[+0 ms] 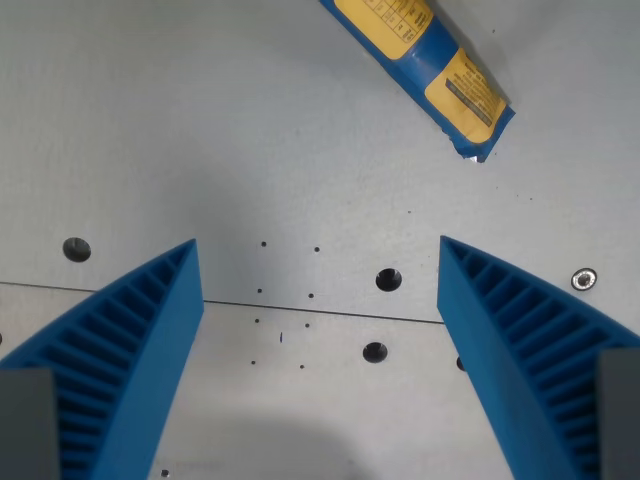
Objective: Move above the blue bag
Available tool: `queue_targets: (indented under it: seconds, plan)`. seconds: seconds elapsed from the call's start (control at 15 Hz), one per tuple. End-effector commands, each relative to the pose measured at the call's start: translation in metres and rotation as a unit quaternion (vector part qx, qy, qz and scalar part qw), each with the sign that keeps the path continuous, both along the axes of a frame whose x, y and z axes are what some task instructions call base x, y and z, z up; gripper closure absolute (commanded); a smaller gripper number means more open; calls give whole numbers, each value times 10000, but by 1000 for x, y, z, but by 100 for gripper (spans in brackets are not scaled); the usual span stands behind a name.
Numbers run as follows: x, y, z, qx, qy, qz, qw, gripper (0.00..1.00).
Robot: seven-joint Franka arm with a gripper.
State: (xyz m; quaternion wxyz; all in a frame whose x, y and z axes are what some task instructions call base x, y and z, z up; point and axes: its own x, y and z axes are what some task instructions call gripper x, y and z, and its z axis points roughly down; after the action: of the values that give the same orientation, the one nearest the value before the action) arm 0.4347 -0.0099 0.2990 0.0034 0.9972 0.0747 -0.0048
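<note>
A blue bag (428, 62) with yellow labels lies flat on the grey table at the top of the wrist view, slanting down toward the wrist view's right; its upper end runs out of frame. My gripper (318, 258) stands open, its two blue ribbed fingers (130, 350) rising from the bottom corners. Nothing is between them but bare table. The bag lies beyond the fingertips, up and to the wrist view's right, apart from both fingers.
The grey table (200, 130) has a thin seam running across between the fingers, several round holes (388, 279) and small dots near the middle, and a screw head (583, 278) at the wrist view's right.
</note>
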Motion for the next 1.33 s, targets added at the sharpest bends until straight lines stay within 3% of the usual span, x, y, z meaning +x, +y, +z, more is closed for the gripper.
queue_targets:
  seconds: [0.07,0.73,1.33]
  plan:
    - [0,0,2,0,-21,1,10000,0]
    - [2,-1,-2,-13,-27,346,9994,0]
    - [14,-7,-20,-91,-14,1209,9926,0]
